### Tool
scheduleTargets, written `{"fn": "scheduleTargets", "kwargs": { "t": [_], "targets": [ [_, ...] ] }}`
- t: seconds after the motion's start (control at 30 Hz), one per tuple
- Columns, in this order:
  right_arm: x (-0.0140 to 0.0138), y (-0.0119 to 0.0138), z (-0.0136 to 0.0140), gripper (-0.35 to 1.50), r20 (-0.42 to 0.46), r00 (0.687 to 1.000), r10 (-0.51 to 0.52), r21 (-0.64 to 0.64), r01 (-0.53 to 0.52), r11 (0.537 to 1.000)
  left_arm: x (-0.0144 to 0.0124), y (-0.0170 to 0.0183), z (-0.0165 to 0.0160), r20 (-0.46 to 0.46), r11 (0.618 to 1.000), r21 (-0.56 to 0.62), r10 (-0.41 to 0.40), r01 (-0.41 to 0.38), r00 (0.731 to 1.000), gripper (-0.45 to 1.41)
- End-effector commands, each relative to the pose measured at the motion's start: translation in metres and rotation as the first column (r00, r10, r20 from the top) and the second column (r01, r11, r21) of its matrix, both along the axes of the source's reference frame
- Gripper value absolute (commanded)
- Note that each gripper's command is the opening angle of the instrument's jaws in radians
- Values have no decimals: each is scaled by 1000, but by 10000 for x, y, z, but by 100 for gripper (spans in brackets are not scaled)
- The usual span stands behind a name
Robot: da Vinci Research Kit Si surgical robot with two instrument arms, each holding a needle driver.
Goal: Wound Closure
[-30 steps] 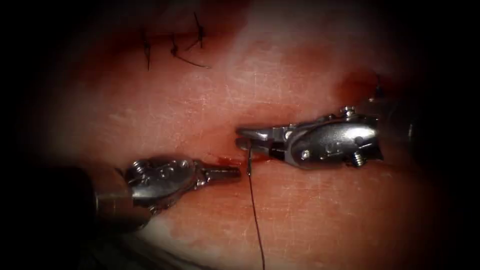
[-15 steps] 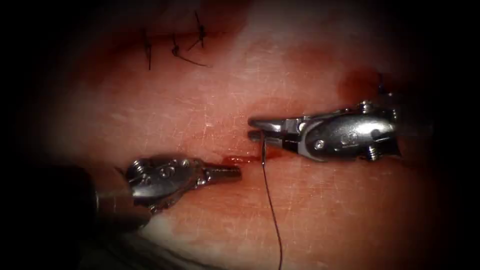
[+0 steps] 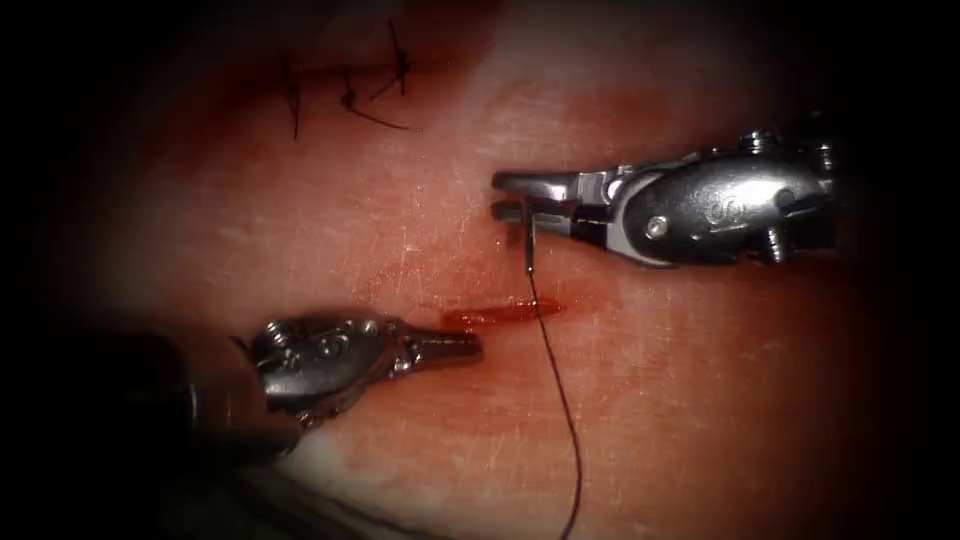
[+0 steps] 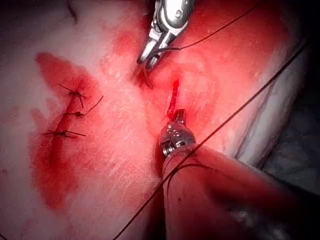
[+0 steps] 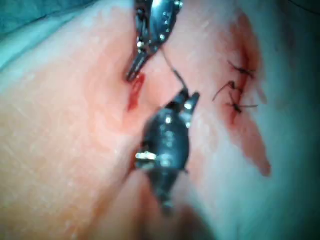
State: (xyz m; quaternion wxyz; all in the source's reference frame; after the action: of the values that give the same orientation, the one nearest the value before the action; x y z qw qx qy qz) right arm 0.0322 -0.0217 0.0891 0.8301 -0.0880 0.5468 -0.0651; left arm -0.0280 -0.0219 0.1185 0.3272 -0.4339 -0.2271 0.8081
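Note:
The right tool (image 3: 508,195) is shut on the curved needle (image 3: 526,240), which hangs down from its jaws above the cut (image 3: 500,315) and looks free of the tissue (image 3: 330,230). Dark thread (image 3: 562,400) runs from the needle's lower end across the cut toward the near edge. The left tool (image 3: 468,346) lies at the cut's left end, shut, holding nothing. The left wrist view has the right tool (image 4: 149,60) with the needle (image 4: 146,77), and the left tool (image 4: 178,116) by the cut (image 4: 173,97). In the right wrist view the right tool (image 5: 189,97) sits near the left tool (image 5: 133,73).
Three tied stitches with cut thread ends (image 3: 350,95) close an older cut at the far left, also seen as stitches (image 4: 70,112) and stitches (image 5: 236,92). Red fluid (image 3: 715,165) stains the tissue near the right tool. A long thread (image 4: 240,107) crosses over the left shaft.
The right tool has risen up and to the right from the cut, carrying the needle and trailing thread. The left tool has stayed still.

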Motion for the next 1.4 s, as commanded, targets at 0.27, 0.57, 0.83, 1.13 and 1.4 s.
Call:
{"fn": "scheduleTargets", "kwargs": {
  "t": [0.27, 0.57, 0.83, 1.13, 1.4],
  "targets": [
    [9, 5, 25, -35, 12, 999, 38, 138, -39, 990, -5, -6, 7, 1, 1000, 4, 1, -1, 1000, -13],
    [13, 10, 36, -35, 100, 986, 134, 412, -164, 896, -6, -7, 7, 1, 1000, 4, 0, 0, 1000, -13],
    [14, 5, 42, -35, 185, 975, 126, 541, -208, 815, -7, -7, 7, 0, 1000, 4, 0, 0, 1000, -13],
    [17, -11, 53, -35, 203, 979, 37, 527, -141, 838, -7, -7, 6, -2, 1000, 4, 2, -2, 1000, -13],
    [15, -5, 50, -35, 186, 981, 53, 538, -147, 830, -7, -7, 7, -2, 1000, 4, 2, -2, 1000, -13]
  ]
}}
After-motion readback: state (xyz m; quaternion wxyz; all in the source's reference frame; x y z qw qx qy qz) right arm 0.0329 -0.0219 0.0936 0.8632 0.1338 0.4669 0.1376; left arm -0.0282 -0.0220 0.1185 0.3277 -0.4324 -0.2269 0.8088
